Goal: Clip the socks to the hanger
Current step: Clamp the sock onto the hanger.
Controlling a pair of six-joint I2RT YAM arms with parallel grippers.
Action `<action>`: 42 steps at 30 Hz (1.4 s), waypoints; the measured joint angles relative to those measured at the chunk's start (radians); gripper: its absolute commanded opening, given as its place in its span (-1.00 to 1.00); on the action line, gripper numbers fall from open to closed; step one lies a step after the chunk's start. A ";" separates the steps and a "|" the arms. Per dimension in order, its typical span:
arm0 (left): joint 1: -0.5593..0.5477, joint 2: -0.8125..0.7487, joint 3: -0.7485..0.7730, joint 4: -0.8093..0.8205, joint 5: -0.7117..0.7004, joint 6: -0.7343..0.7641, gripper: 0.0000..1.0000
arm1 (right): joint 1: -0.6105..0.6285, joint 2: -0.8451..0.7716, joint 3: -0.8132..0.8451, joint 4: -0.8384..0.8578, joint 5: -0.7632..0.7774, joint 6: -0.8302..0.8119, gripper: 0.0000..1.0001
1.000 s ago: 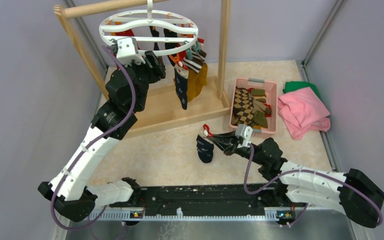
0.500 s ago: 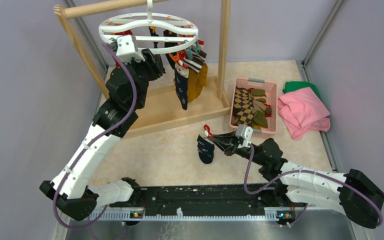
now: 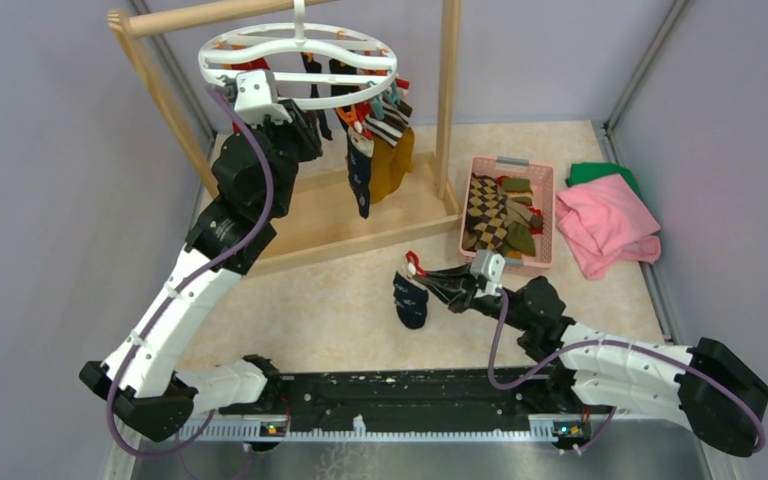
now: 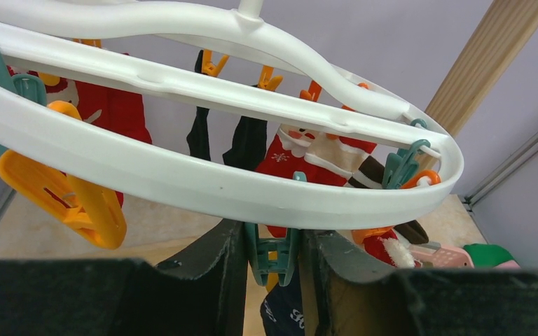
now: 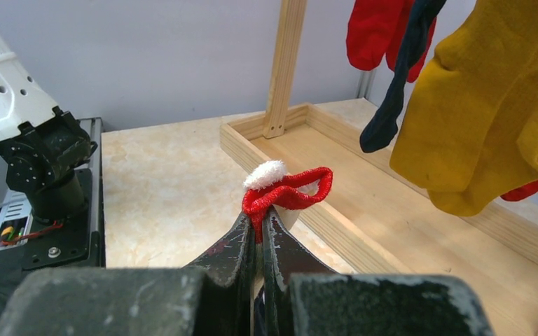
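Note:
The white round hanger (image 3: 298,62) hangs from the wooden rack, with several socks clipped under it, among them a mustard one (image 3: 394,160) and a navy one (image 3: 362,182). My left gripper (image 3: 312,122) is raised just under the ring (image 4: 182,175). Both its fingers press the sides of a dangling teal clip (image 4: 274,252). My right gripper (image 3: 422,278) is well above the table, shut on the red cuff (image 5: 291,190) of a navy sock (image 3: 410,300) that hangs down from it. More socks (image 3: 495,215) lie in the pink basket.
The wooden rack's post (image 3: 448,90) and base tray (image 3: 330,225) stand behind the held sock. A pink basket (image 3: 508,162) sits to the right, with a pink cloth (image 3: 605,225) and a green cloth (image 3: 600,172) beyond it. An orange clip (image 4: 77,203) dangles at the left.
My left gripper's jaws have narrowed onto the teal clip, and the hung socks have swung slightly left. The right arm and its sock have not moved.

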 measured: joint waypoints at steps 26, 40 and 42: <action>0.018 0.026 0.011 -0.023 0.096 -0.053 -0.78 | 0.008 0.540 0.656 0.001 -0.122 -0.130 -1.00; 0.020 0.026 0.011 -0.023 0.118 -0.069 -0.81 | 0.008 0.674 0.832 0.005 -0.061 -0.273 -1.00; 0.020 0.026 0.011 -0.023 0.121 -0.071 -0.81 | 0.008 0.674 0.836 -0.001 -0.050 -0.294 -1.00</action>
